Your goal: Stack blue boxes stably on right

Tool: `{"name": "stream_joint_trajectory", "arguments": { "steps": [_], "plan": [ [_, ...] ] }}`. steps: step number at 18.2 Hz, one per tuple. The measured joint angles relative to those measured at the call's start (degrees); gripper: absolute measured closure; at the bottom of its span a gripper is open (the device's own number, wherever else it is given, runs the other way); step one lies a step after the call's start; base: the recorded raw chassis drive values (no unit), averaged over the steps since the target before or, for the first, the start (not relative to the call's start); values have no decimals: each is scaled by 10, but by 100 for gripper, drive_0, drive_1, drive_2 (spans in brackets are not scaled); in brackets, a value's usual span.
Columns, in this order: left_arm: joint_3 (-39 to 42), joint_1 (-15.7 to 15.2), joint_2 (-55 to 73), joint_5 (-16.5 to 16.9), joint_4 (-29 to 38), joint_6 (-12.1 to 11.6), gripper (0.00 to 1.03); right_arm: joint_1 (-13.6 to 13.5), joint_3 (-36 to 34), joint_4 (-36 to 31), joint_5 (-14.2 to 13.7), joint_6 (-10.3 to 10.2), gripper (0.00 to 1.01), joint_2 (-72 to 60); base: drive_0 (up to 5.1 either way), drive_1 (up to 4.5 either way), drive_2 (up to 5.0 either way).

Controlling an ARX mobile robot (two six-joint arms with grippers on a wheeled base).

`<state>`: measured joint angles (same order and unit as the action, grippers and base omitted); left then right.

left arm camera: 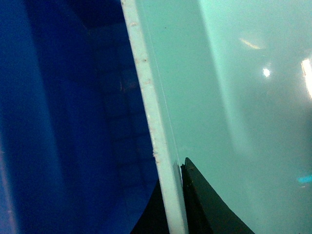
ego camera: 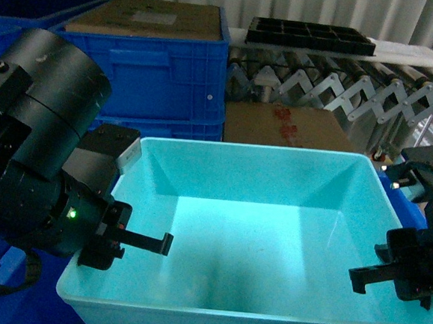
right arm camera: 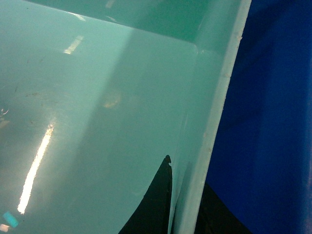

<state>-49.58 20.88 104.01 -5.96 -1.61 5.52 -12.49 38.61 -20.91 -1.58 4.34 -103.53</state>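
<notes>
Blue box (ego camera: pixel 263 233): 1, centre frame. Left gripper (left arm camera: pixel 171 204) and right gripper (right arm camera: pixel 187 204) each clamp a side wall, seemingly; only wrist views show fingers straddling rims. Dark blue crates (ego camera: pixel 164 68) upper left, roller conveyor (ego camera: pixel 342 89) upper right.

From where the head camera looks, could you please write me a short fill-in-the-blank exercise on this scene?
1. The tub is ____ inside.
2. Each gripper's fingers straddle a side ____ of the tub.
3. The crate behind the tub is dark ____.
4. The brown carton sits ____ the tub.

Missing: empty; wall; blue; behind
</notes>
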Motion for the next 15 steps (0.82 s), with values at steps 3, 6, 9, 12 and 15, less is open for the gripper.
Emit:
{"name": "stream_joint_trajectory", "arguments": {
  "steps": [3, 6, 9, 12, 15],
  "plan": [
    [0, 5, 33, -1, 10, -5, 101, 2, 7, 3, 0, -3, 94, -27, 0, 0, 0],
    [-26, 11, 57, -4, -3, -8, 101, 9, 18, 12, 3, -2, 94, -37, 0, 0, 0],
    [-63, 13, 64, -9, -14, -16, 101, 20, 31, 11, 2, -2, 94, -40, 0, 0, 0],
    [-75, 14, 66, -9, -21, -25, 101, 20, 39, 11, 2, -1, 94, -41, 0, 0, 0],
    [-76, 14, 67, -10, -23, -26, 101, 20, 41, 10, -2, 2, 94, -42, 0, 0, 0]
  ]
}}
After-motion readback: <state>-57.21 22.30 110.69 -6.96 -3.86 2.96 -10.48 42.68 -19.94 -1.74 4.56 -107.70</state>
